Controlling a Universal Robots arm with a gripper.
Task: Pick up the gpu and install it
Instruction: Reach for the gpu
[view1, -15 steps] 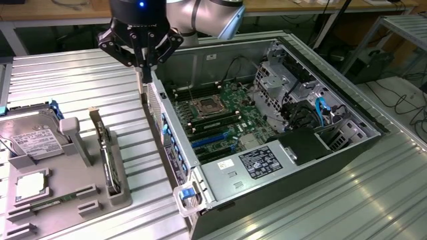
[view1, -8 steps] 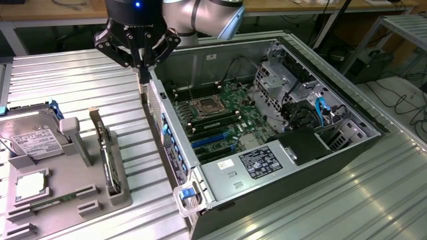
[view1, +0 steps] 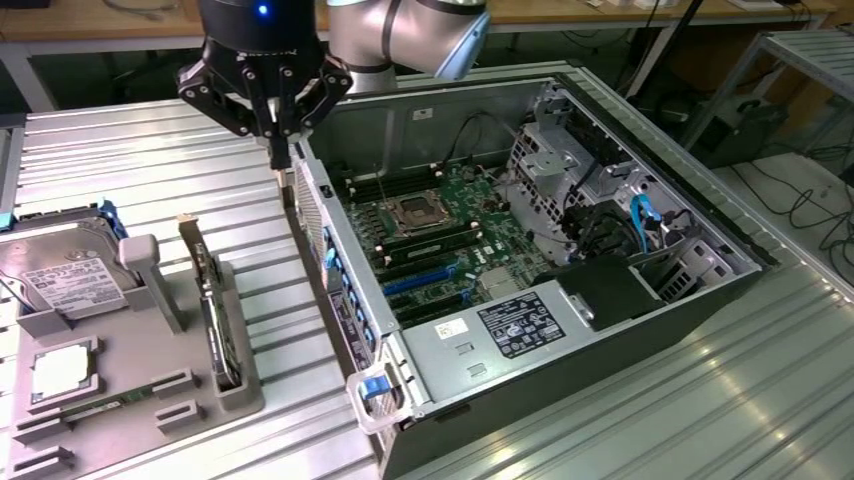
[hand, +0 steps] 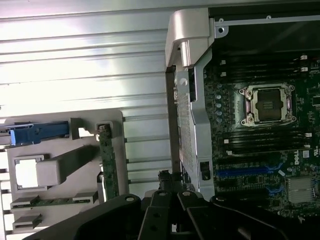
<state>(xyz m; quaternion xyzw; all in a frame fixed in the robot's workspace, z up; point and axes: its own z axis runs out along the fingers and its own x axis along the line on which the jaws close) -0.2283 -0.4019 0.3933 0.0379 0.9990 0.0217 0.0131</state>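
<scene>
We note the tool (view1: 279, 166) closed on nothing, above the computer case (view1: 320, 215) rim. The gpu (view1: 214, 300) stands on edge in its gray holder (view1: 247, 390), lower than the tool and apart from it. We judge a clean pickup needs the jaws squared across that thin edge.

1. The gpu (view1: 208, 290), on the exterior view's left of the computer case (view1: 534, 260), stood on edge in a grey holder (view1: 247, 390), its lower edge hidden in the slot.
2. The hard drive (view1: 60, 272), farther from the case, was cut off by the picture's edge.
3. The label (view1: 523, 322) inside the case bore print too small to read.
</scene>
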